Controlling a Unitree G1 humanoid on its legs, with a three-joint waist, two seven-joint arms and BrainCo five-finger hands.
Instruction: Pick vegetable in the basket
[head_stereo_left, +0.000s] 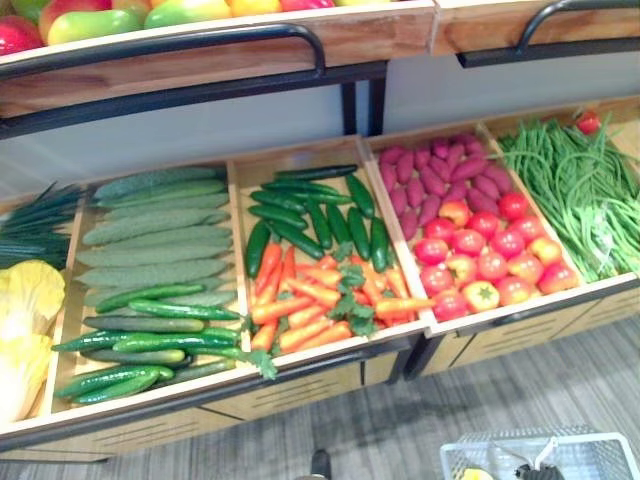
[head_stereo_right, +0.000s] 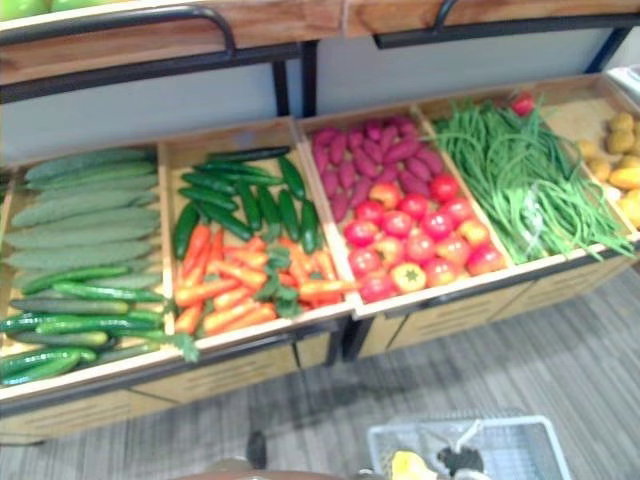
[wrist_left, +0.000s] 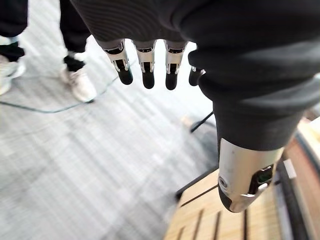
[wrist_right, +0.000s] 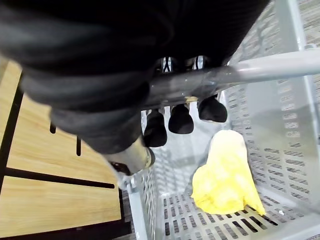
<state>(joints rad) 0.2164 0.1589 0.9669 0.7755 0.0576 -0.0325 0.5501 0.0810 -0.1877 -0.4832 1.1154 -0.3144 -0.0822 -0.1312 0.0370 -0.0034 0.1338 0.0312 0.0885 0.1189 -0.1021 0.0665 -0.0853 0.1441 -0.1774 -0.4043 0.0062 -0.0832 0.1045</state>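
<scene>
In the left eye view I see cucumbers (head_stereo_left: 150, 250), carrots (head_stereo_left: 310, 300), tomatoes (head_stereo_left: 480, 255) and green beans (head_stereo_left: 580, 190) in wooden bins (head_stereo_left: 236, 215). The white basket (head_stereo_left: 540, 437) sits low at the right, in front of them.

In the right eye view a yellow vegetable (head_stereo_right: 412, 466) lies inside that basket.

The left wrist view shows the left hand (wrist_left: 210, 45), fingers (wrist_left: 148, 70) straight and slightly apart, holding nothing. It hangs over grey floor (wrist_left: 75, 165), with a person's shoe (wrist_left: 80, 85) beyond.

The right wrist view shows the right hand (wrist_right: 100, 75), fingers (wrist_right: 181, 119) curled round the basket's handle (wrist_right: 260, 70). The yellow vegetable rests on the basket bottom below.
</scene>
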